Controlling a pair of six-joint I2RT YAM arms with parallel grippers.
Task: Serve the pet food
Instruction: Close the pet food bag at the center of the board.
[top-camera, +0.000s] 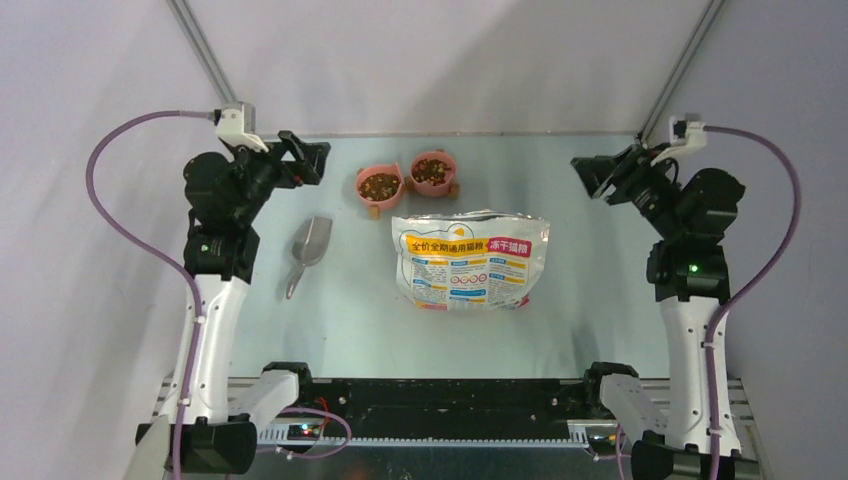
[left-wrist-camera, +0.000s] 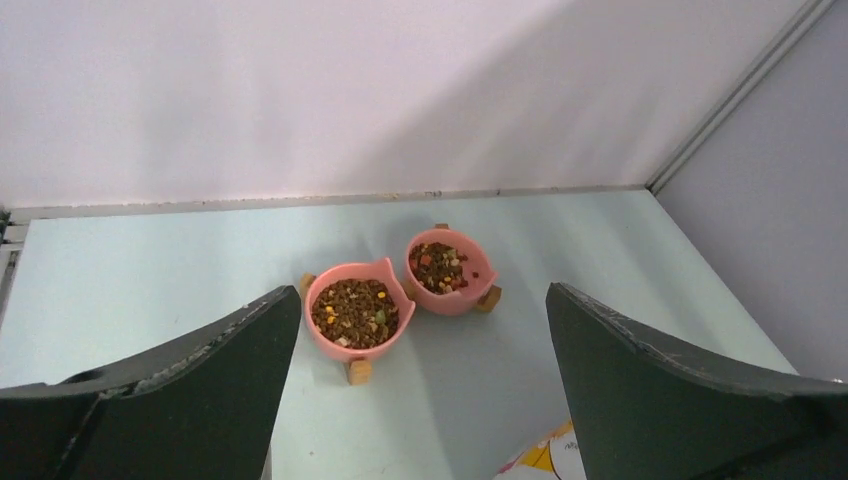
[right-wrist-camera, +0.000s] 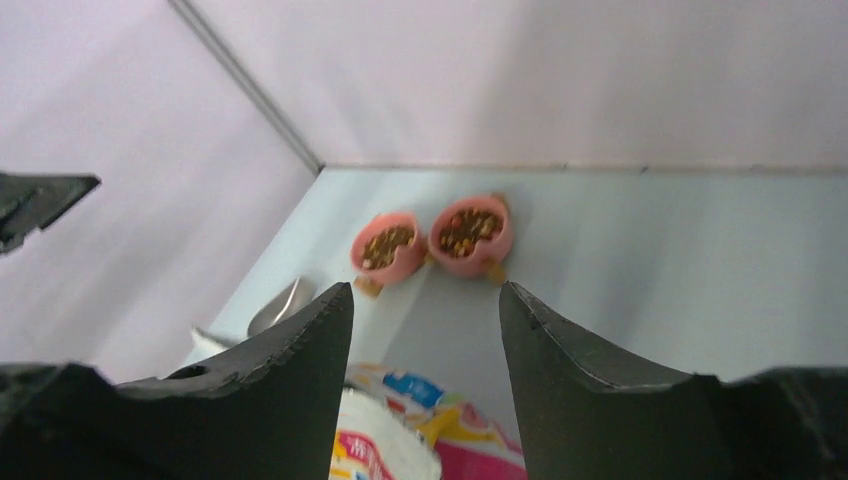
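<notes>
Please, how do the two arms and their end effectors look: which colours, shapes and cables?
The left arm and the right arm each have a white lower link, black upper joints and a small green light. A purple cable loops to each wrist. The left end effector and the right end effector each carry two dark, tapering fingers.

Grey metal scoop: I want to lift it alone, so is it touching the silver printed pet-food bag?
Apart. The top view shows a strip of bare pale table between the grey metal scoop and the silver printed bag.
</notes>
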